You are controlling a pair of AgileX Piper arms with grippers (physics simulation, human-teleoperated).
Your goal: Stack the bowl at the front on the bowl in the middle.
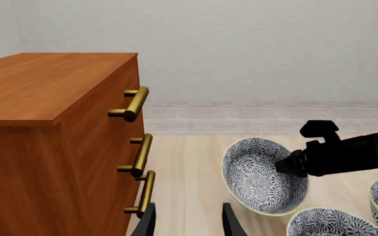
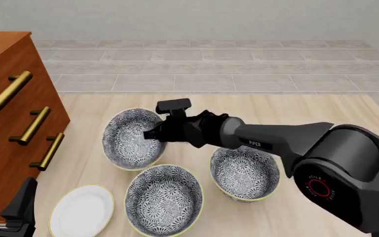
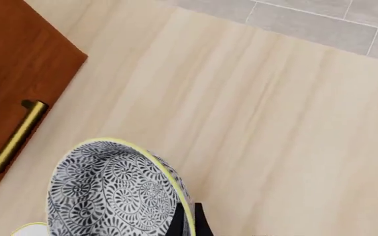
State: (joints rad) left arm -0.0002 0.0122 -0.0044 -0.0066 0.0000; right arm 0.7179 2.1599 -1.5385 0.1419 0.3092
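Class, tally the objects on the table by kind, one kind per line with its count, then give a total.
Floral bowls: 3, at and
White plate: 1
Wooden drawer cabinet: 1
Total: 5

Lighting's flat and even in all three views, bright but soft, with no obvious source. The table [image 2: 321, 106] shows hardly any cast shadows. Only faint shading sits under the bowls [image 2: 163, 197]. No glare, except the brass handles [image 1: 136, 104] on the drawer unit [image 1: 38, 132] pick up a mild sheen. Everything's rendered sharp from close to the jaws out to the back wall [image 1: 255, 44]: no blur, noise or edge warping. The black right arm [image 2: 275, 136] stays dark with little detail.
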